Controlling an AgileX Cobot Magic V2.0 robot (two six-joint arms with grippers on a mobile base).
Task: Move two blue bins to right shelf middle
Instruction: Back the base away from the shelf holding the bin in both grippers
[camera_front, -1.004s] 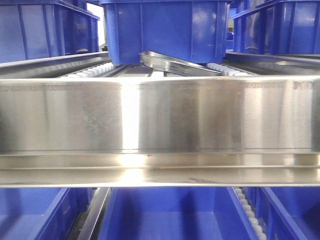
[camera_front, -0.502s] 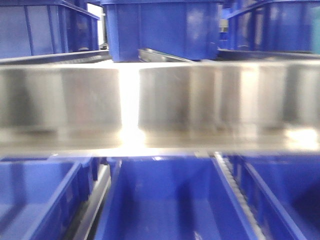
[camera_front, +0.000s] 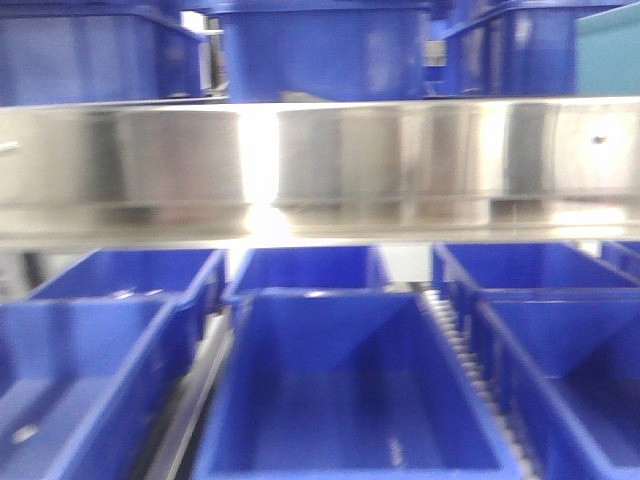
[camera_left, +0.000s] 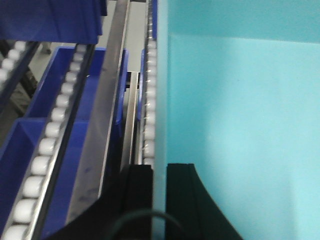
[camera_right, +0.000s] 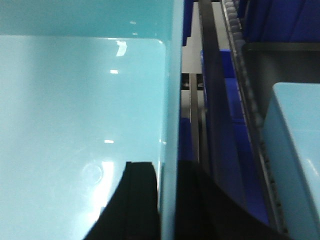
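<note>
My left gripper (camera_left: 159, 167) is shut on the left wall of a light-blue bin (camera_left: 240, 125); one finger is inside the wall and one outside. My right gripper (camera_right: 168, 165) is shut on the right wall of the same light-blue bin (camera_right: 75, 110). Both arms hold it between them. A corner of a second light-blue bin shows at the top right of the front view (camera_front: 607, 60). This second light-blue bin (camera_right: 295, 150) sits lower right in the right wrist view. The grippers themselves are hidden in the front view.
A steel shelf beam (camera_front: 320, 165) crosses the front view. Dark blue bins stand above it (camera_front: 320, 50) and several in rows below it (camera_front: 340, 380). Roller tracks (camera_left: 50, 135) and steel rails (camera_right: 212, 100) run beside the held bin.
The steel beam has shifted up in the front view, and more of the lower dark blue bins show. A light-blue corner has appeared at the top right.
</note>
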